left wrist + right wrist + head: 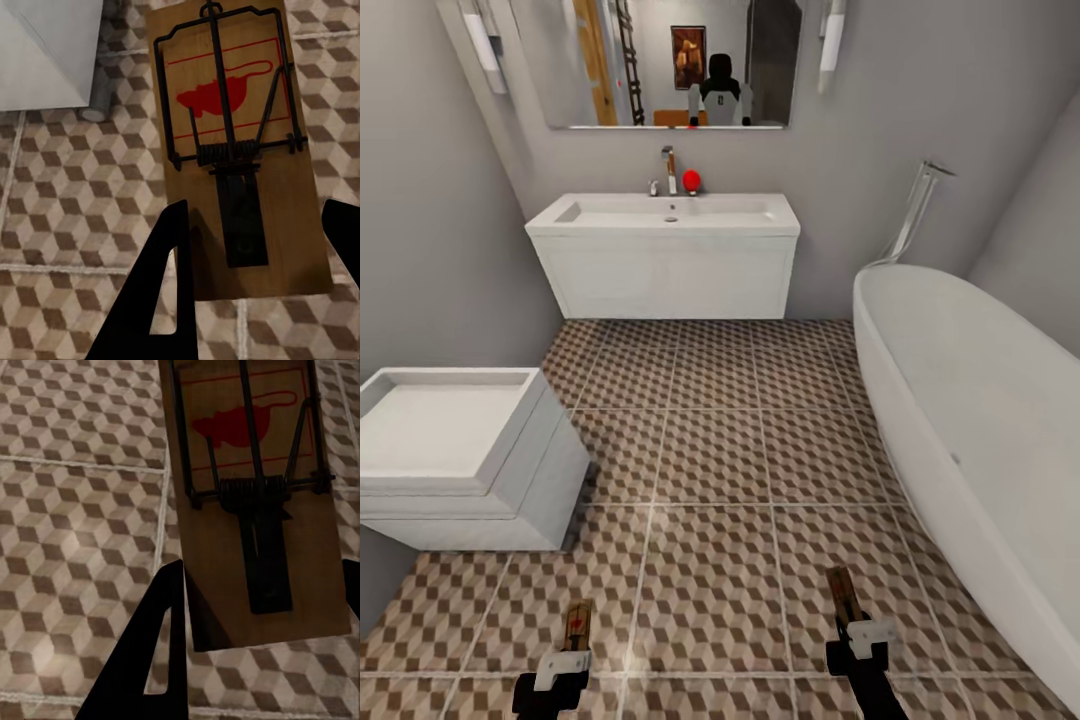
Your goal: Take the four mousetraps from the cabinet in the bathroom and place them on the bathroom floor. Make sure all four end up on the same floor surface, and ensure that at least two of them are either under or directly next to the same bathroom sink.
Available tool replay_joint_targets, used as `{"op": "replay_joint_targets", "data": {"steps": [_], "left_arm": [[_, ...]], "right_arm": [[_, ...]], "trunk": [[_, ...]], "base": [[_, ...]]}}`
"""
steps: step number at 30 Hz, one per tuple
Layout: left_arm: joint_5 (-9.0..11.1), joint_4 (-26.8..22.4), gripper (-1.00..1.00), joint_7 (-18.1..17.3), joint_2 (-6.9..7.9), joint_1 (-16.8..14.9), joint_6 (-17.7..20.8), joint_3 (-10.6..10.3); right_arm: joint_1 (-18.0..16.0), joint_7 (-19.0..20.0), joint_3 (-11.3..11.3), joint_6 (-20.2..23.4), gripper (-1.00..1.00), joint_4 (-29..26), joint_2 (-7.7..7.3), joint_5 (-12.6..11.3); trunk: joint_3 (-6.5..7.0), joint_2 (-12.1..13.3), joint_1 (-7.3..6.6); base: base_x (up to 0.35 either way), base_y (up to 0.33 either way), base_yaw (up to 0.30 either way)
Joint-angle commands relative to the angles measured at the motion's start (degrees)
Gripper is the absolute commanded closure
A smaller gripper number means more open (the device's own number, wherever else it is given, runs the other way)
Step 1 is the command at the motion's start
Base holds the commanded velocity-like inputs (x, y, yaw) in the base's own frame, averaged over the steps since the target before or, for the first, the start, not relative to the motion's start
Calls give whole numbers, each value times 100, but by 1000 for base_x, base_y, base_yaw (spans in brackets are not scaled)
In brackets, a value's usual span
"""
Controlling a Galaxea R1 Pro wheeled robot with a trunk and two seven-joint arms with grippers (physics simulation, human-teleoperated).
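- While both arms hang low over the floor (710,450), the left end effector (560,672) grips a mousetrap (240,135) between its fingers.
- The right end effector (857,645) clamps another trap (255,502).
- The sink (665,215) stands well ahead.

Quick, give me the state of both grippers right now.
Left gripper: shut on a mousetrap, held above the bathroom floor.
Right gripper: shut on another mousetrap.
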Motion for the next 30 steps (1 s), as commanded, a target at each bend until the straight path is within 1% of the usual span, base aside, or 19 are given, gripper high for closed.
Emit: {"op": "replay_joint_targets", "data": {"steps": [1, 5, 12, 18, 30], "left_arm": [[7, 18, 100, 31, -3, -7, -26, -49], [7, 18, 100, 24, -3, -7, -26, -49], [7, 18, 100, 23, -10, -6, -26, -49], [7, 18, 100, 23, -52, -7, -26, -49], [7, 18, 100, 23, -56, -7, -26, -49]], "right_arm": [[-3, -29, 37, -12, 100, 4, -4, 1], [-3, -29, 38, -12, 100, 4, -5, 1], [-3, -29, 38, -12, 100, 4, -5, 1], [-3, -29, 38, -12, 100, 4, -5, 3], [-3, -29, 38, -12, 100, 4, -2, -1]], "trunk": [[-3, -2, 3], [-3, -2, 3], [-2, -2, 3], [-2, -2, 3], [0, -2, 3]], "base": [[330, 0, 17], [330, -42, 6], [330, -123, 1], [330, -122, 0], [330, -9, 0]]}}
